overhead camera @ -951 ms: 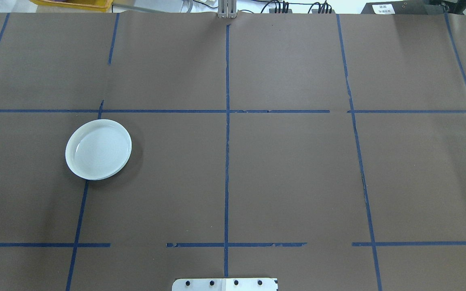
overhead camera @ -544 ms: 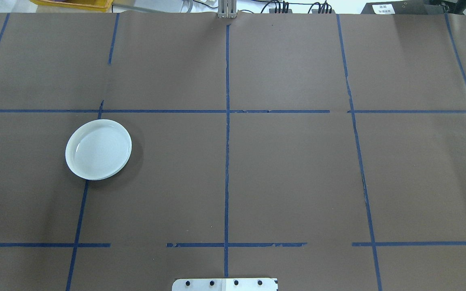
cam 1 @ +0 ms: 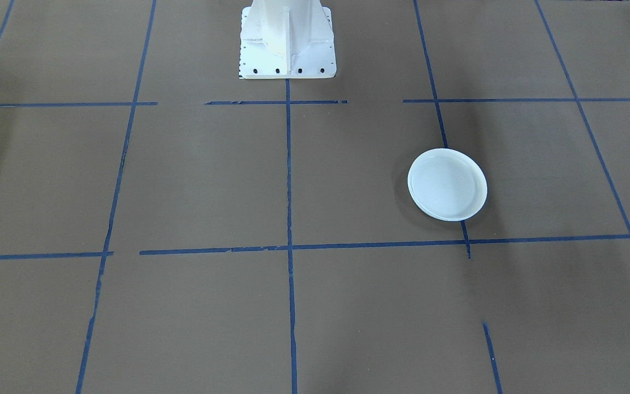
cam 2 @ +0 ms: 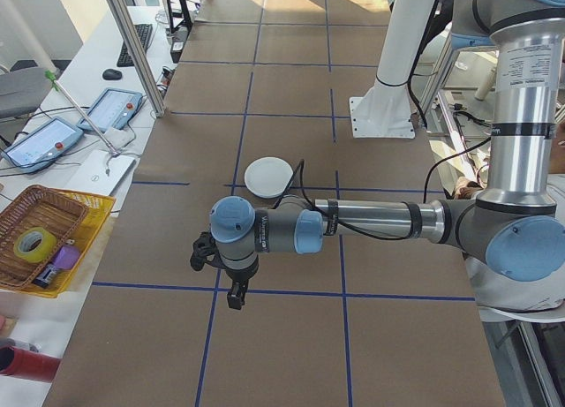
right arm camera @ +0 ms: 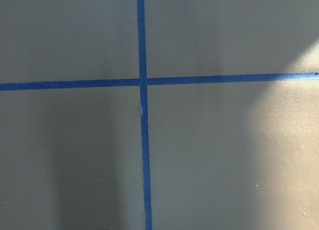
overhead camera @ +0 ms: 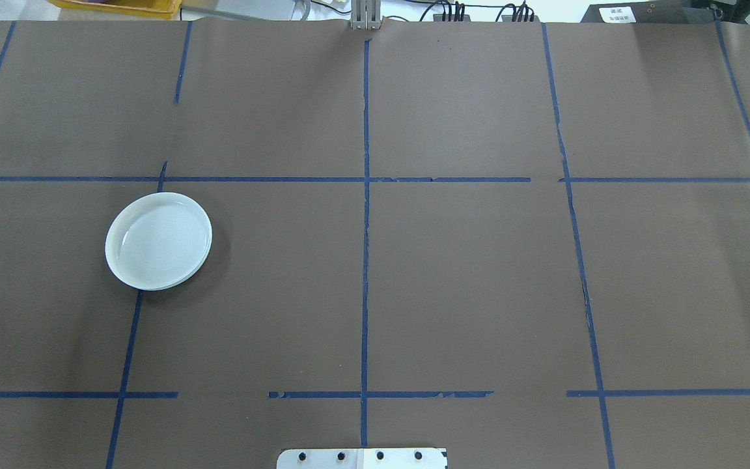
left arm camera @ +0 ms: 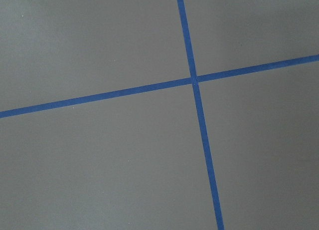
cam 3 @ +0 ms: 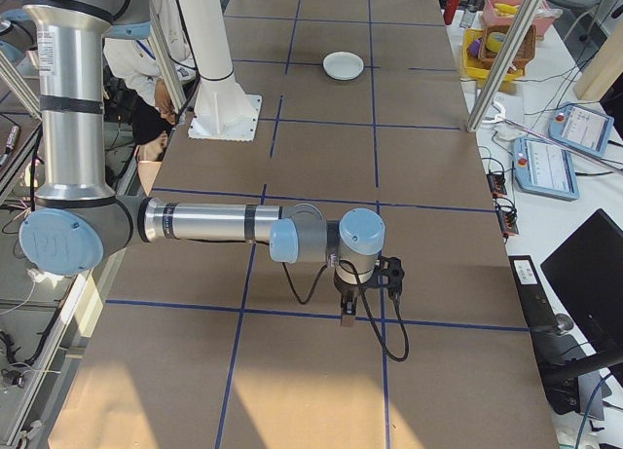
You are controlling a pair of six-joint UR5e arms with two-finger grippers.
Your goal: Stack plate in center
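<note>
A shallow, glossy, white plate (overhead camera: pixel 158 241) lies on the brown table cover on the robot's left side, over a blue tape line; it also shows in the front-facing view (cam 1: pixel 446 184) and both side views (cam 2: pixel 268 176) (cam 3: pixel 344 65). A second rim peeks out under one edge, so it seems to rest on another plate. My left gripper (cam 2: pixel 236 297) hangs over the table's left end, well away from the plate. My right gripper (cam 3: pixel 348 316) hangs over the opposite end. Both show only in side views, so I cannot tell open from shut. The wrist views hold only tape crossings.
The white robot pedestal (cam 1: pixel 286 41) stands at the table's near middle edge. Blue tape lines (overhead camera: pixel 365 260) divide the brown cover into squares. Off the far edge are a yellow tray with a wicker basket (cam 2: pixel 40 239), tablets (cam 2: pixel 110 109) and an aluminium post (cam 2: pixel 132 45).
</note>
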